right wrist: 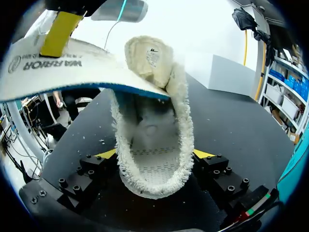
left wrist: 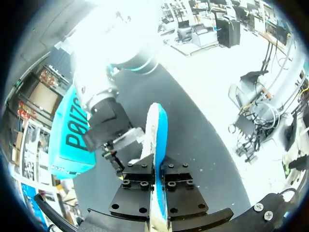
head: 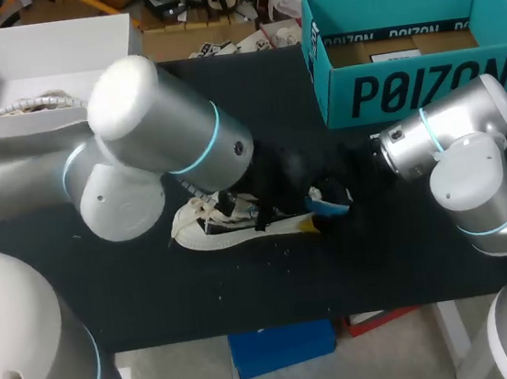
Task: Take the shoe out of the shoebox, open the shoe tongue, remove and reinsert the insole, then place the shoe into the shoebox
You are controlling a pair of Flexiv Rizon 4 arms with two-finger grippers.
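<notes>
Head view: the shoe (head: 240, 226) is mid-frame on the black tabletop (head: 382, 257), but the grips can't be read there. The right wrist view settles it: the right hand (right wrist: 155, 154) is clamped on the fleecy heel, with the insole (right wrist: 72, 72) arching above. In the left wrist view, the left hand (left wrist: 157, 186) pinches that insole edge-on. The teal shoebox (head: 402, 42) is upper right, a white box (head: 26, 69) upper left.

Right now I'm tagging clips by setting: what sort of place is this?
Probably a robotics lab bench: a left arm and right arm handle a white shoe and its insole on a black table, beside a teal shoebox.
</notes>
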